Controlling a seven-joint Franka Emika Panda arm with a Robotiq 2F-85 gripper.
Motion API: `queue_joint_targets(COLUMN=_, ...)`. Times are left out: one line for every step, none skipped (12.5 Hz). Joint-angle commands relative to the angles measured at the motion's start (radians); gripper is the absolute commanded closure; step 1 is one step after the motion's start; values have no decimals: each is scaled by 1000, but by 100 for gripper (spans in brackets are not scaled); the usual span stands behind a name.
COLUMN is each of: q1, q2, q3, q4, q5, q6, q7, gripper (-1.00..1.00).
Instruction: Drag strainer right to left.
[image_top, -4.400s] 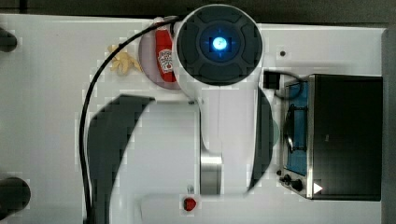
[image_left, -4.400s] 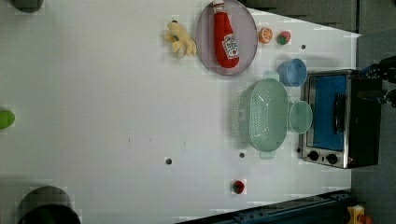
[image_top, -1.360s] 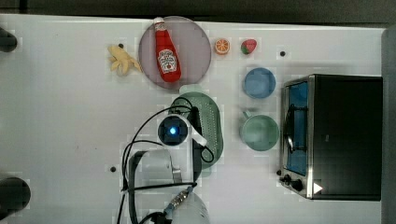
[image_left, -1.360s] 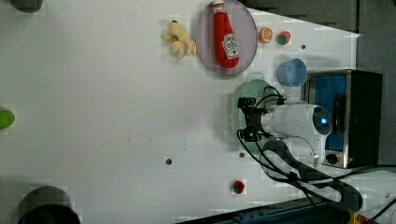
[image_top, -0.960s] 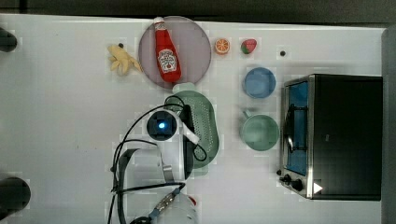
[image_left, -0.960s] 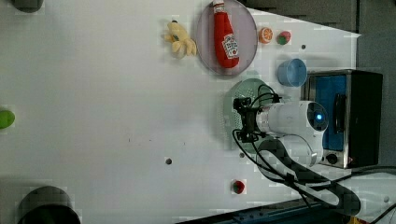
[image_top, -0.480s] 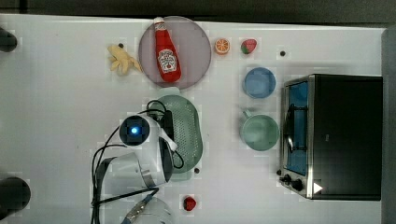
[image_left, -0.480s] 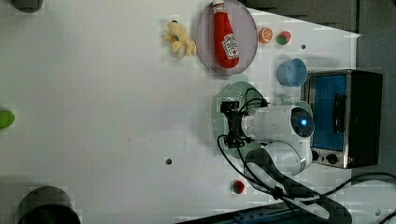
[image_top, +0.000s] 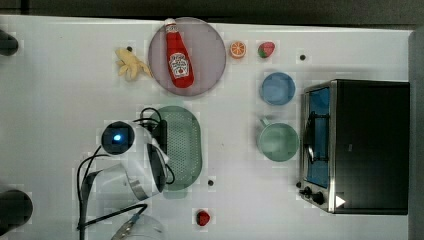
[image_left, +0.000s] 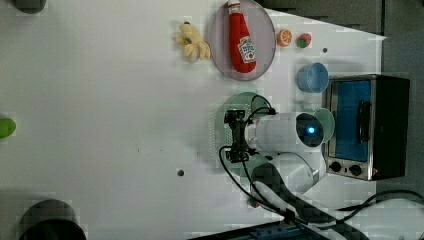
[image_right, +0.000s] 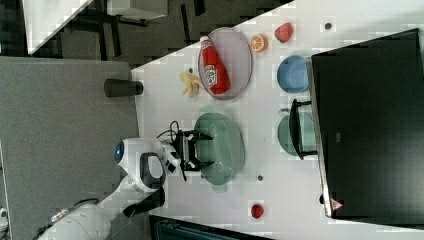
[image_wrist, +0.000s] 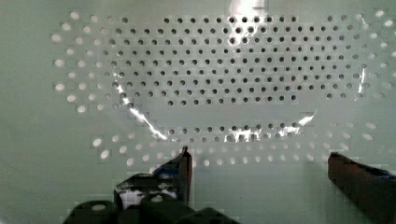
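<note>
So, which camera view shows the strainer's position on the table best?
The right view: the strainer lies nearly whole there, the gripper at its rim. In the top view the arm covers one side of the strainer; in the left view most of it is hidden. The wrist view gives only its holed basin.

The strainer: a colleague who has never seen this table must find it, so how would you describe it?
In the top view, start at the black toaster oven on the top view's right and go past the green mug beside it. The strainer lies further left, by the arm. It is oval and dotted with holes; the mug is round and solid.
</note>
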Motion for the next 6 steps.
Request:
queue_joint_targets(q1=52, q2=6, q3=18, q4=60, q5=36, q6=-15, q7=76, gripper=-100)
queue_joint_targets(q1=60, q2=9, q3=24, q4=67, q5=48, q6=-19, q7=76, gripper=-100)
queue_joint_targets(q1=69, q2=14, q3=28, q4=76, q5=54, q6=-22, q7=76, gripper=-100)
queue_joint_targets(q1=79, q2=21, q3=30, q4=87, q5=56, q6=-23, q7=76, gripper=-100)
queue_joint_targets(q1=90, q2=29, q3=30, q4=100, q5=63, q6=-23, q7=77, gripper=-100)
queue_joint_targets(q1=102, q2=39, q3=30, q4=114, q5=77, q6=-23, q7=77, gripper=-100)
